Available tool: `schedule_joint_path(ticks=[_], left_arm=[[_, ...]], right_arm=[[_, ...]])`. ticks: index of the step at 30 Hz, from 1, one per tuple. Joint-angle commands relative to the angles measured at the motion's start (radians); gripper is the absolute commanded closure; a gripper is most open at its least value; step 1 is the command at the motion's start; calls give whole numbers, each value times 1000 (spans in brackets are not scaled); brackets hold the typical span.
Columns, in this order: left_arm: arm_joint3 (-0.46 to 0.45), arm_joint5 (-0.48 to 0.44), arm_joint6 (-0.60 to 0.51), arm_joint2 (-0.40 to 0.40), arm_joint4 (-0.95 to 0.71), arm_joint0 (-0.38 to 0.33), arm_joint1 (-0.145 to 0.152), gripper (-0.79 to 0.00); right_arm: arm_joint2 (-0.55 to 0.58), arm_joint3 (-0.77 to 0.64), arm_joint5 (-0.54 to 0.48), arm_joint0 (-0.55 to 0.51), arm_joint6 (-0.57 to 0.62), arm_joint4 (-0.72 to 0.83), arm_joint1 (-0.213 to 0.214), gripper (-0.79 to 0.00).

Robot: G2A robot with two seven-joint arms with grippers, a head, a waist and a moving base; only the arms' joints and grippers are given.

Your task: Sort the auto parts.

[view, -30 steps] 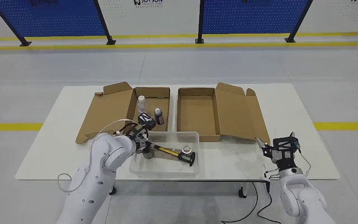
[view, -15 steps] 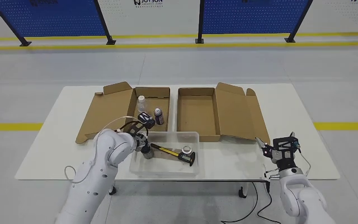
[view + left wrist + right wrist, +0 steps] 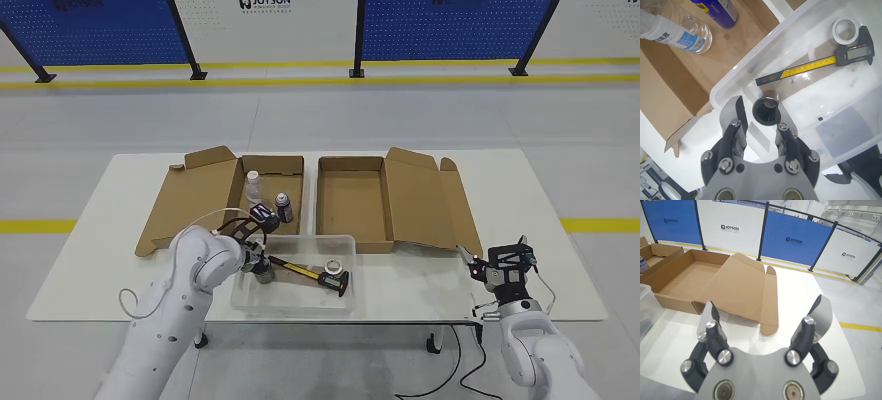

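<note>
Straddling the steel sleeve (image 3: 764, 113) at a corner of the bin (image 3: 738, 65), left gripper (image 3: 759, 103) jaws stand open, apparently for pickup; right gripper (image 3: 765, 302) open, unladen.

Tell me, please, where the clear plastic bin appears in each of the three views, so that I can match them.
Top view: the clear plastic bin sits at the table's near edge, in front of the spray can.
Left wrist view: the bin lies under the left claw, with the caliper inside.
Right wrist view: one corner of the bin, beside the empty box.
Shared landmark: the spray can, standing upright.
</note>
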Motion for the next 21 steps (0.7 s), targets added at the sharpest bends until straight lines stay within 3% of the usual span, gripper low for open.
schedule_joint_path(ticks=[1, 15, 21], left_arm=[[8, -6, -9, 7, -1, -6, 1, -348], [43, -20, -33, 45, -18, -38, 4, -332], [14, -16, -37, 48, -34, -40, 7, -317]], right_arm=[[0, 0, 0, 0, 0, 0, 0, -785], [0, 0, 0, 0, 0, 0, 0, -785], [0, 0, 0, 0, 0, 0, 0, -785]])
